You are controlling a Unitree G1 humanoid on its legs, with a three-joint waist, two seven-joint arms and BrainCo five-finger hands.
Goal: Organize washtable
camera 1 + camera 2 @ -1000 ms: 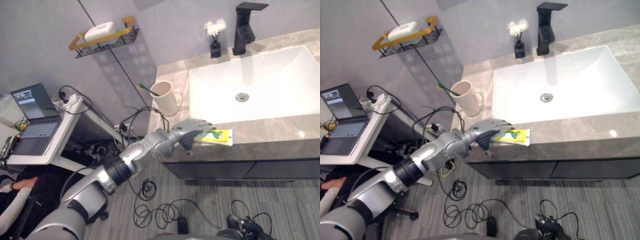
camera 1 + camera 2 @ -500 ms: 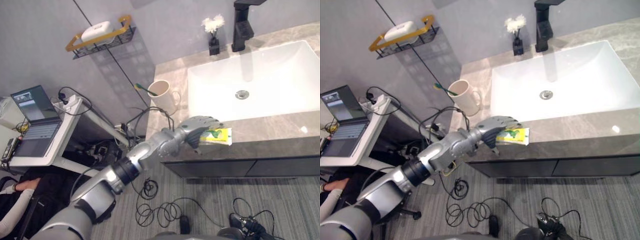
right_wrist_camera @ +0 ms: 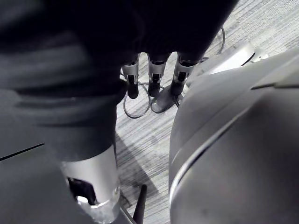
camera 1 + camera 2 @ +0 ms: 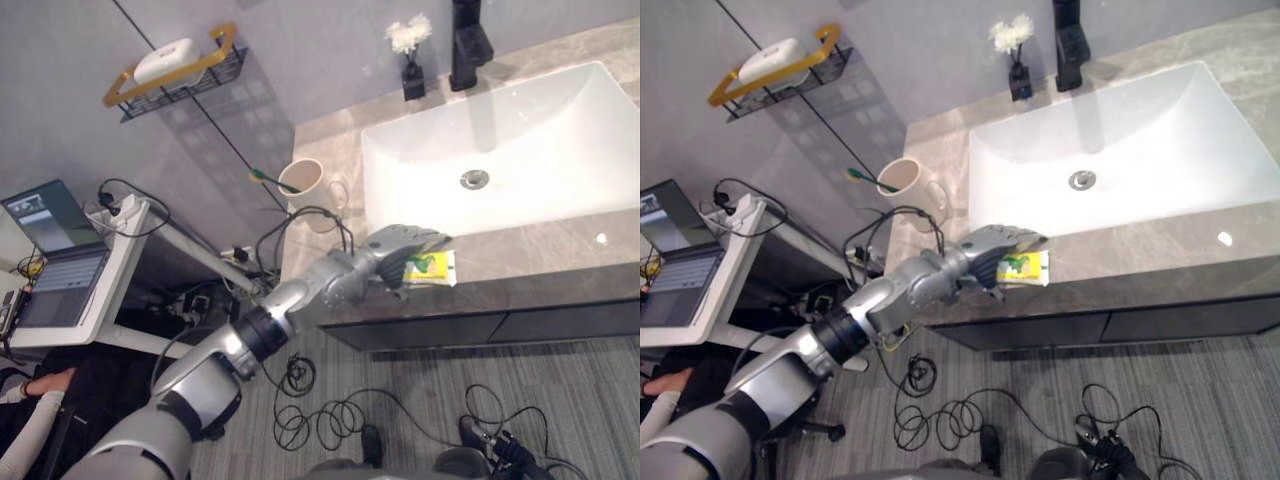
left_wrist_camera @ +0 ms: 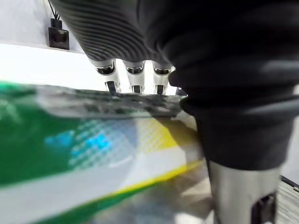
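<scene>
while the left hand [image 4: 400, 250] curls its fingers round the toothpaste tube [image 4: 437, 268] on the counter [image 4: 540, 245] before the sink [image 4: 560, 120], the tube looks light, soft, slick: mid-body hold judged best. right hand [image 3: 153, 74] hangs slack.

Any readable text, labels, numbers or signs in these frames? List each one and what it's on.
None can be read.
On the yellow-green pack at the counter's front edge, under the left hand: green graphics and print, too blurred to read, in the left wrist view as well.
On the laptop: screen content too small to read.
On the mug: no marking visible.
</scene>
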